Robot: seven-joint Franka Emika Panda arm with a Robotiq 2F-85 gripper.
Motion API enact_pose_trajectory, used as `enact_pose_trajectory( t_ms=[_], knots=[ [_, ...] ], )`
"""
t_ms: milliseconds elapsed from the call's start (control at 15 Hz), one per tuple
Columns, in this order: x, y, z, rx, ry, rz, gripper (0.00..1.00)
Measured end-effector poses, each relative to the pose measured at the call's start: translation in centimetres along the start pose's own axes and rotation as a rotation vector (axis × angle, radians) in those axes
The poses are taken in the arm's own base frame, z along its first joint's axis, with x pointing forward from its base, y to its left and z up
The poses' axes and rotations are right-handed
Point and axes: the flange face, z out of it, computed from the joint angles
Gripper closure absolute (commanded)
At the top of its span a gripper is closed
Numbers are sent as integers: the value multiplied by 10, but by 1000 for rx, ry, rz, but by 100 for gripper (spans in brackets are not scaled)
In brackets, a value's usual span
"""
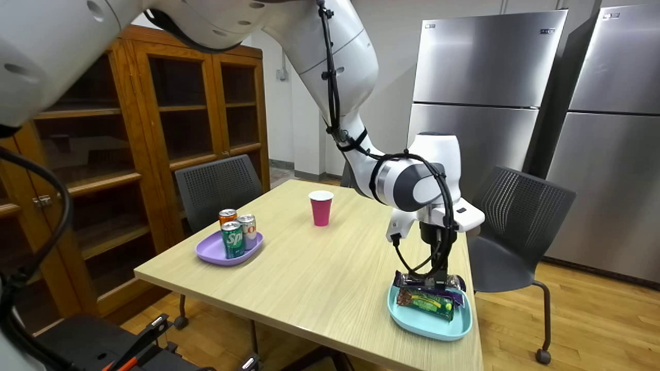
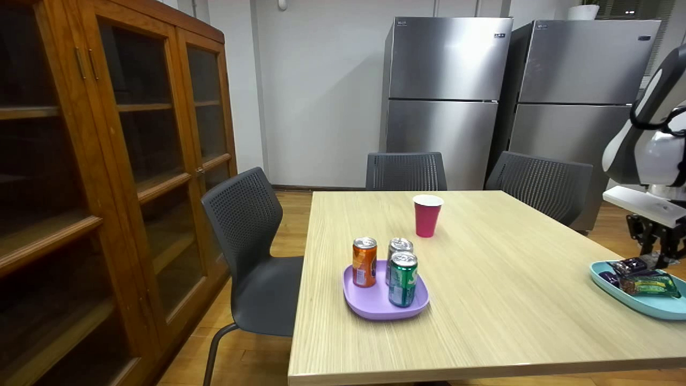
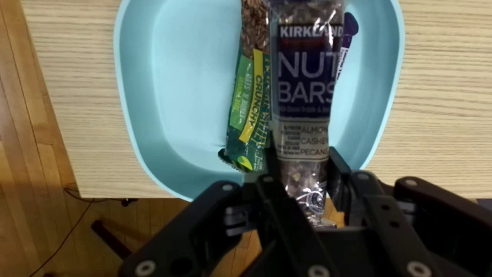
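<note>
While the hand [image 3: 303, 154] points down near the rim of a light-blue tray [image 3: 184, 96], it is narrowed on a nut bar [image 3: 305, 77], pinching its long sides close to one end. Held above the tray, the nut bar has its long axis crosswise to the hand, roughly level in both exterior views; the longer part, marked Kirkland, points to the top of the wrist view. Beneath, a green-wrapped bar [image 3: 248, 115] and a purple-wrapped bar [image 3: 349, 32] lie in the tray; touching or not, I cannot tell. A pink cup [image 1: 320, 212] stands well apart on the tabletop [image 1: 309, 278].
</note>
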Motion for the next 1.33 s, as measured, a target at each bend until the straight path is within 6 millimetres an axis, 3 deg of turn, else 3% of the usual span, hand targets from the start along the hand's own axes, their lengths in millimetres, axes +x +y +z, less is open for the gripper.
enact_pose_trajectory(
  t_ms=[467, 1067, 1133, 1333],
  knots=[
    [4, 14, 20, -22, -27, 42, 92],
    [1, 20, 31, -36, -44, 58, 92],
    [1, 20, 31, -36, -45, 60, 42],
    [1, 20, 31, -38, -49, 61, 26]
  ],
)
